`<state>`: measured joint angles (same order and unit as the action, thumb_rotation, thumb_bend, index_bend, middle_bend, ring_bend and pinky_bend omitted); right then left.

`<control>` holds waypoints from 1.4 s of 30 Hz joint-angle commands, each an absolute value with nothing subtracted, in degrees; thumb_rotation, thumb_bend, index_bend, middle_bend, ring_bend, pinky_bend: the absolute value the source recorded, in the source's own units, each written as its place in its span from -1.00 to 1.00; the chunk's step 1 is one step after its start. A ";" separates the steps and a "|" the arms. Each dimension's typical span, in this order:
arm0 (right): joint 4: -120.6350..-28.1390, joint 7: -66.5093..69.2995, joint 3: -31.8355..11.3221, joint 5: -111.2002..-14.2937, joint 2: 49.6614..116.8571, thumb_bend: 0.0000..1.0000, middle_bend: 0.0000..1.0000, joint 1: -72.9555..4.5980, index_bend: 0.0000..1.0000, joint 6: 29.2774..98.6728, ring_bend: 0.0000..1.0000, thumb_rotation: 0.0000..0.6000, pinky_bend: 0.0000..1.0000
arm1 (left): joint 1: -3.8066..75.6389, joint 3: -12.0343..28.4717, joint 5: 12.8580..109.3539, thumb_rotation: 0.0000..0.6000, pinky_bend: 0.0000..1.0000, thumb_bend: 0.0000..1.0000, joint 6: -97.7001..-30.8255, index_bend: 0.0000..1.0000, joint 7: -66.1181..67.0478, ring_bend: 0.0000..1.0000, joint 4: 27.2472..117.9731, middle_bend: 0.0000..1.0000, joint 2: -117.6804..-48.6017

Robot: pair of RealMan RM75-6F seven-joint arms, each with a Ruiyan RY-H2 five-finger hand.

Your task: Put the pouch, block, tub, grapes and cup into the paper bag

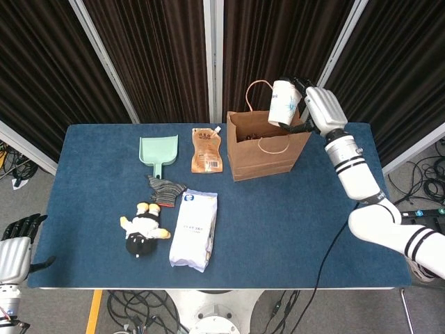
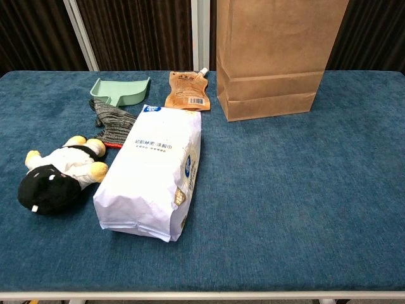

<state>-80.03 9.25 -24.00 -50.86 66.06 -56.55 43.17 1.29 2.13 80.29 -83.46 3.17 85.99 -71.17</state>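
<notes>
White and thin-walled, the cup (image 1: 283,101) looks light and easily crushed, so the right hand (image 1: 316,111), fingers wrapped around its side, holds it tilted just above the bag (image 1: 268,142)'s open mouth.

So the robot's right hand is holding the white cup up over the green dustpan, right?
Not quite. In the head view, the right hand holds the white cup over the open paper bag, not over the green dustpan, which lies well to the bag's left.
</notes>
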 commanded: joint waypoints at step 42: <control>-95.76 15.74 -8.43 -77.80 57.93 -0.63 -0.60 -28.07 -0.99 71.21 -0.85 1.00 -0.55 | 1.45 3.00 81.55 1.00 -0.70 -0.93 -85.33 -0.56 3.44 -0.69 85.96 -0.52 -70.88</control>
<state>-92.88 12.95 -13.63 -72.02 60.57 -33.92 66.80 1.39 2.96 81.46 -85.24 3.26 85.85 -70.95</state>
